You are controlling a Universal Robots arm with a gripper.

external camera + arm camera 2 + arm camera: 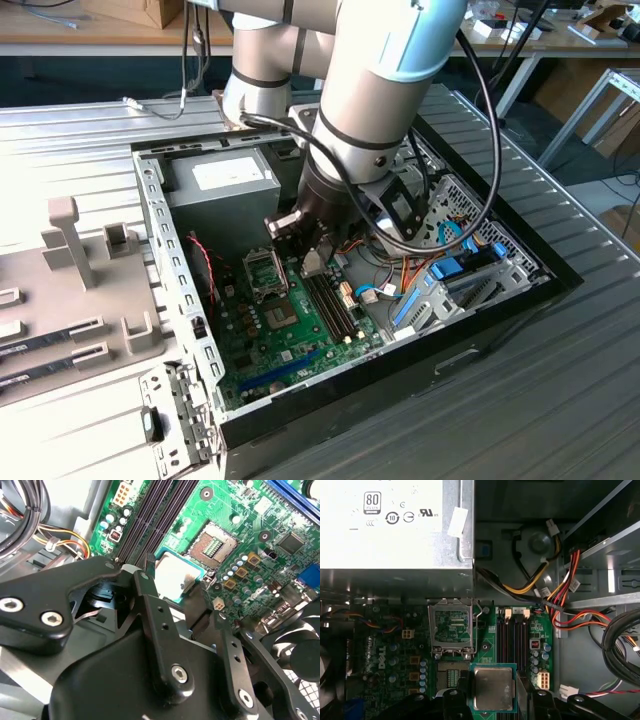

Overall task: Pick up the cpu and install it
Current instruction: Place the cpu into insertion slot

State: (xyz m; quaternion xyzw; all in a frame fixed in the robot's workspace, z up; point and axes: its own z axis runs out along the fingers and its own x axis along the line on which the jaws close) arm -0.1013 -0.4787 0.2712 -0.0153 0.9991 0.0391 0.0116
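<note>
We see the gripper [172, 580] pinching the cpu [176, 572]. It hangs over the motherboard [252, 515], beside the open socket [212, 546].

A ribbed grey metal table [560, 400] spans the exterior view, its upper left washed pale by strong light. Along the top edge runs a wooden workbench [90, 45] with a cardboard box [160, 10] on it; pale metal legs [585, 115] stand at upper right.

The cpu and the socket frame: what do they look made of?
The cpu, clamped in the gripper: matte silver metal lid, softly reflective, on a thin green board rim. The socket frame: bare bright sheet metal, probably steel, judging by its glints.
</note>
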